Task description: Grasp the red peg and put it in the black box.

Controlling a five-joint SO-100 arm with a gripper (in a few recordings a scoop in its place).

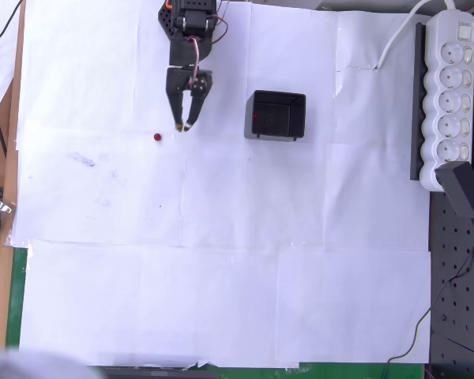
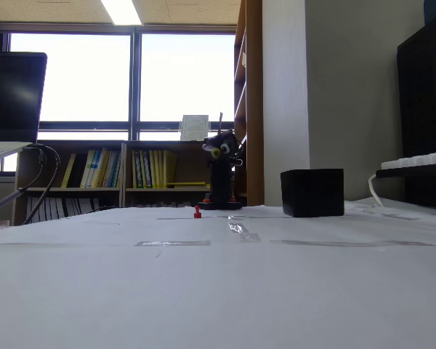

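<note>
- Surface [image 1: 221, 300]: covered in white paper sheets taped edge to edge; wooden edge at left and green mat at the bottom in the overhead view.
- Background, fixed view: bright windows, low bookshelves [image 2: 131, 171] with books, dark monitor [image 2: 14, 94] at left.
- Arm [image 1: 191, 31]: black, reaching in from the top edge of the overhead view; in the fixed view it stands upright at the far end of the surface [image 2: 221, 171].
- Hand [image 1: 183, 125]: pointing down-picture in the overhead view, fingers slightly parted, tips close together, nothing held between them.
- Peg [image 1: 157, 136]: small, red, on the paper; in the overhead view it lies just left of the fingertips and a little lower, near but not touching. In the fixed view it stands on the surface [image 2: 197, 212] left of the arm's base.
- Box [image 1: 276, 115]: black, open-topped, right of the hand in the overhead view, apart from it; a faint red speck shows on its inner left wall, nature unclear. In the fixed view it sits right of the arm [image 2: 312, 193].
- Power strip [image 1: 449, 95]: white, along the right edge, white cable [image 1: 395, 39] leading up from it.
- Adapter [image 1: 464, 193]: black, at the strip's lower end.
</note>
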